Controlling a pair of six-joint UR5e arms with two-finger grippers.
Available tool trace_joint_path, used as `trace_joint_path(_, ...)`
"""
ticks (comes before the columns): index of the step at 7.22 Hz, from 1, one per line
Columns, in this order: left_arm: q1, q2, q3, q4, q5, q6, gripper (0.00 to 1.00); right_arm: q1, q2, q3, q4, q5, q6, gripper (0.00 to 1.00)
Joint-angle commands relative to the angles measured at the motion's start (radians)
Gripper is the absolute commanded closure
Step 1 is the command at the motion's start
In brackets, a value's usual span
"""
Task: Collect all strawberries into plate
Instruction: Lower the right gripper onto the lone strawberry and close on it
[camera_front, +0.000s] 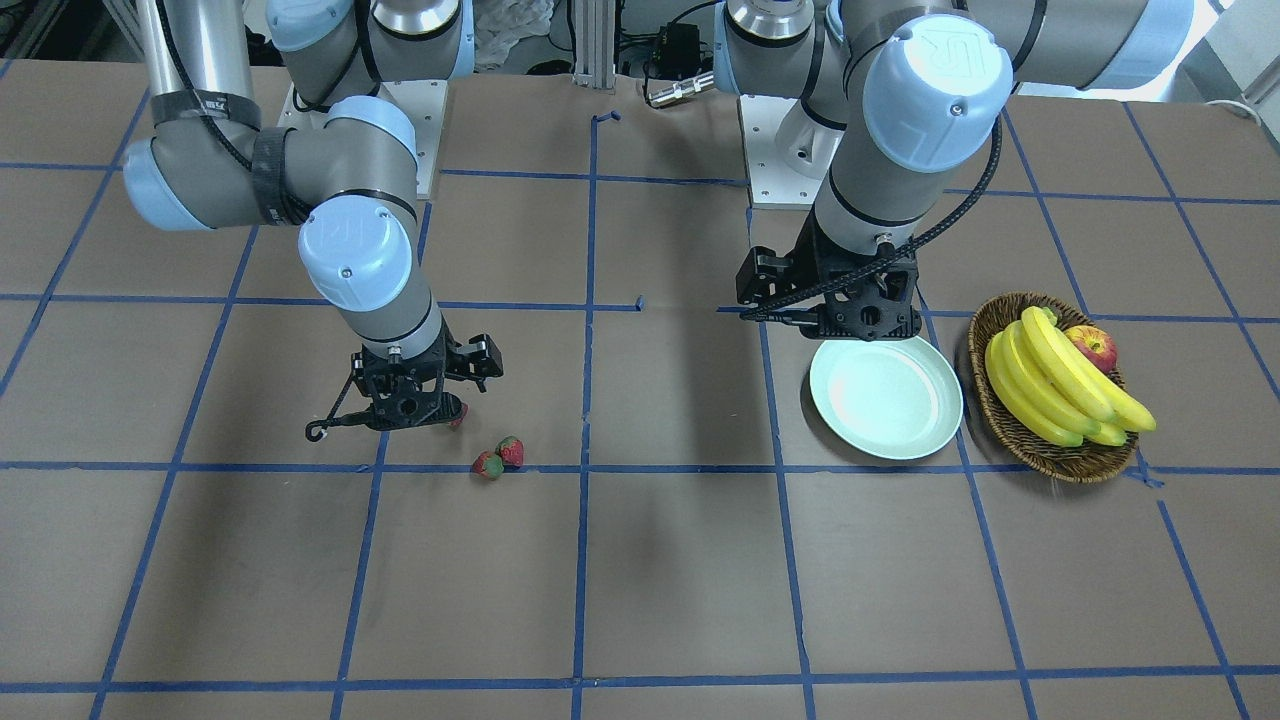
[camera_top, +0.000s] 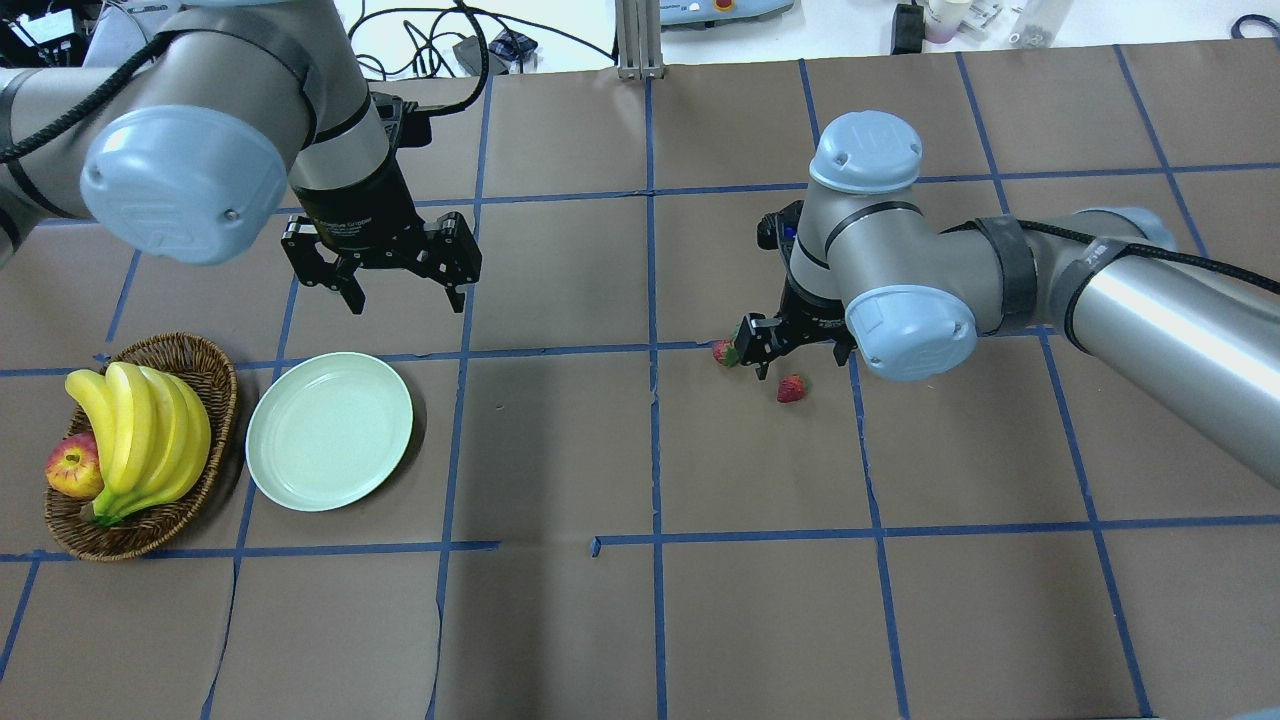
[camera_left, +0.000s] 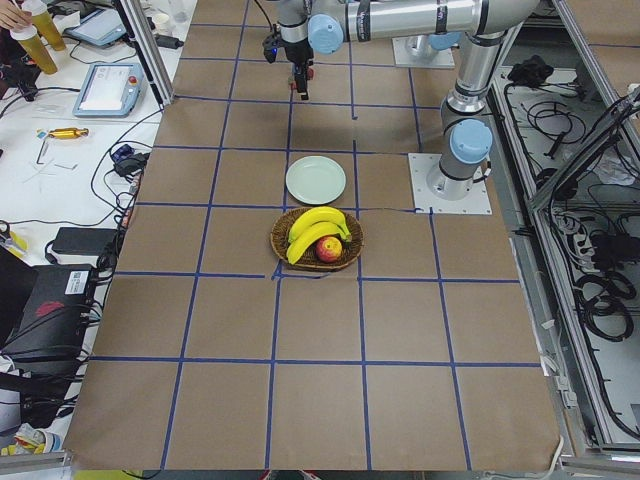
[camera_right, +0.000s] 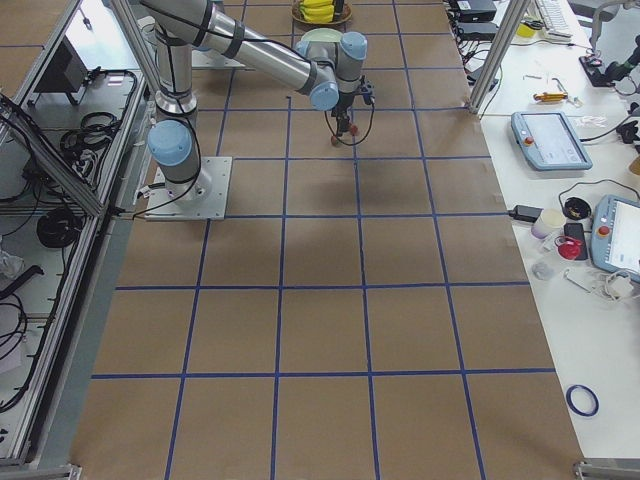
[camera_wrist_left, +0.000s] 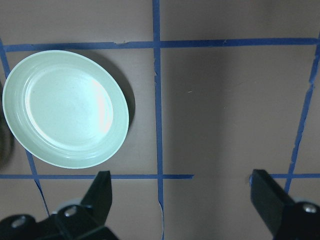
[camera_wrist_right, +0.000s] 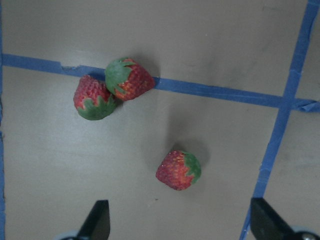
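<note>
Farthest to the robot's left: a wicker basket holding bananas and an apple. Just beside the basket but not touching it, the plate lies flat on the brown-papered surface.

We note the left fingers raised above the surface near the plate. They are spread wide with nothing between them. In the left wrist view the plate sits ahead of them and off to one side.

Farther out and across on the robot's right, well apart from the plate, all three berries lie on the bare paper.

First strawberry: alone, on its side. The right fingers are low over this spot and spread wide. The berry lines up with the gap between them, and we see neither finger touching it.

Beyond it: second strawberry and third strawberry, touching each other. The third rests on a blue tape line and the second just beside it. Their green caps face different ways.
</note>
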Motion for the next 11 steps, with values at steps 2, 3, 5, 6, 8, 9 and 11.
trace_joint_path(2, 0.0, 0.0, -0.001, 0.0, -0.001, 0.0, 0.0, 0.0, 0.052, 0.009, -0.019, 0.001, -0.017, 0.04)
trace_joint_path(3, 0.0, 0.0, -0.001, 0.0, 0.0, 0.0, 0.0, 0.0, 0.069, 0.009, -0.024, 0.0, -0.02, 0.05)
trace_joint_path(5, 0.0, -0.002, -0.001, 0.0, 0.0, 0.002, 0.0, 0.0, 0.091, 0.009, -0.028, 0.0, -0.034, 0.11)
trace_joint_path(6, 0.0, -0.002, -0.001, 0.0, 0.0, 0.005, 0.0, 0.0, 0.097, 0.009, -0.033, 0.0, -0.058, 0.23)
trace_joint_path(8, 0.0, 0.0, -0.001, 0.0, 0.006, 0.005, 0.0, 0.0, 0.098, 0.007, -0.033, -0.002, -0.066, 0.76)
trace_joint_path(9, 0.0, 0.0, -0.001, 0.0, 0.006, 0.003, 0.0, 0.0, 0.098, 0.006, -0.033, -0.002, -0.071, 1.0)
trace_joint_path(11, 0.0, 0.0, 0.001, 0.0, 0.008, 0.003, 0.0, 0.0, 0.091, -0.003, -0.031, -0.005, -0.071, 1.0)
